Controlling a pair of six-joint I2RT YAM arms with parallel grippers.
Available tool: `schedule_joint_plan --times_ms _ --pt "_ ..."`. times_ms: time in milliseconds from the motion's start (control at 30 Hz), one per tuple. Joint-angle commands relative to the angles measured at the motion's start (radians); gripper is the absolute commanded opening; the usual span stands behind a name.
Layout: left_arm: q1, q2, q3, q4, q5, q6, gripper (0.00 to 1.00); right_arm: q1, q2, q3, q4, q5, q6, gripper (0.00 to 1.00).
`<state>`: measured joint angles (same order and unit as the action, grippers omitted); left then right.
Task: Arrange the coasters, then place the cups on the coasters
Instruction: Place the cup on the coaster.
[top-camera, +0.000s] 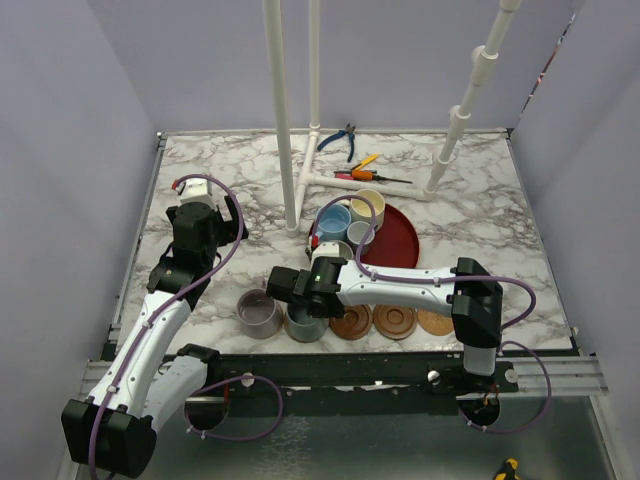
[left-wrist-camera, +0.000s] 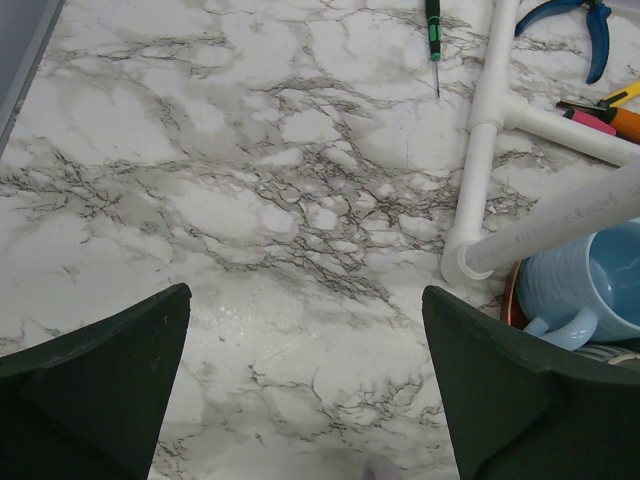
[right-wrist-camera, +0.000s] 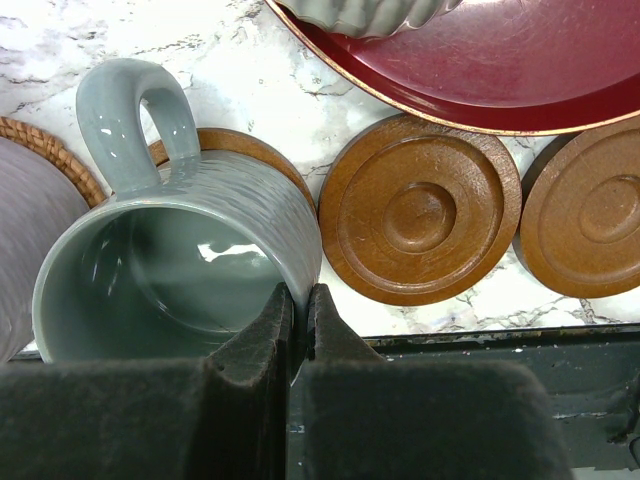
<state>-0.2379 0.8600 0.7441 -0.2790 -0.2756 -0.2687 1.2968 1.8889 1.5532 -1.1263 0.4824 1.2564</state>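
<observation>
Six cups (top-camera: 333, 222) are being counted on the bench (top-camera: 200, 200): four crowded on the red tray's (top-camera: 400, 250) left, a lavender cup (top-camera: 260, 315) and a grey-green cup (right-wrist-camera: 180, 250) by the near edge. The right arm (top-camera: 400, 285) is being stretched leftward, the right end effector (right-wrist-camera: 297, 296) pinching the grey-green cup's rim. The left end effector (left-wrist-camera: 305, 292) is being held spread. Five coasters (top-camera: 393, 321) are being seen, two mostly hidden under cups.

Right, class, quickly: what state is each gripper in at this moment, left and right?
Left gripper: open, holding nothing.
Right gripper: closed on the rim of the grey-green mug.
</observation>
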Motion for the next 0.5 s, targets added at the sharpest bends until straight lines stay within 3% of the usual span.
schedule_joint_plan --times_ms 0,467 --pt "-0.007 -0.015 -0.003 -0.003 0.016 0.002 0.99 0.009 0.009 0.018 0.022 0.058 0.021 0.0" --pt "-0.007 -0.015 -0.003 -0.002 0.016 0.002 0.99 0.02 0.008 0.005 0.02 0.092 0.04 0.0"
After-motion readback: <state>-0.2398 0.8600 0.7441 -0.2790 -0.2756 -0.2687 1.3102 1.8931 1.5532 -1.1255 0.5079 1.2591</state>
